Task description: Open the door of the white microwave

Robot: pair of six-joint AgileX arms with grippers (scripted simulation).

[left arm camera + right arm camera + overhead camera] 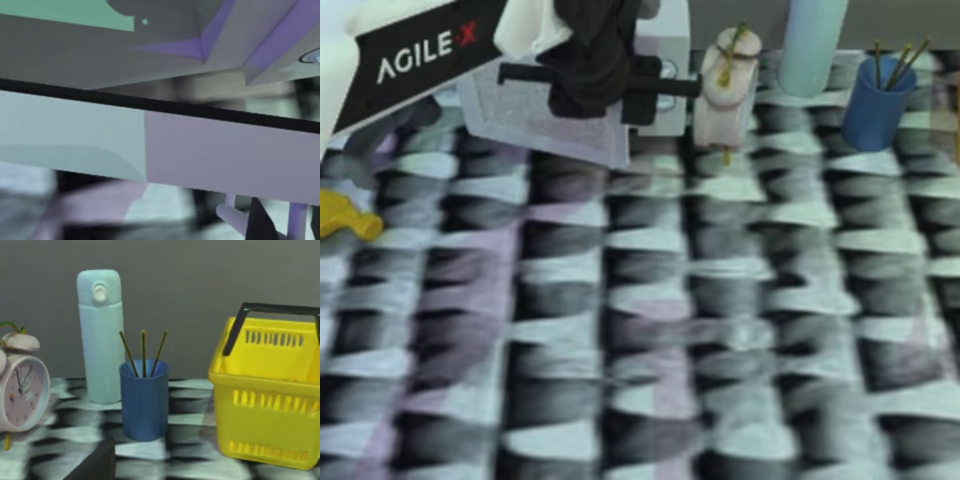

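Observation:
The white microwave [668, 40] stands at the table's far edge, left of centre, with its knob strip [667, 85] facing the front. Its door [535, 120], a grey speckled panel, is swung out at an angle toward the front left. My left gripper [632, 100] hangs over the door's free edge. In the left wrist view the door [225, 150] crosses the picture, and a dark finger [260, 222] lies against the round bar handle [232, 216]. My right gripper [97, 465] is out of the top view and shows only as a dark edge in its own wrist view.
A pink alarm clock [725, 85] stands just right of the microwave. Farther right are a pale blue bottle [812, 40] and a blue cup [875, 100] holding sticks. A yellow basket [270, 400] appears in the right wrist view. A yellow object [345, 215] lies at the left edge.

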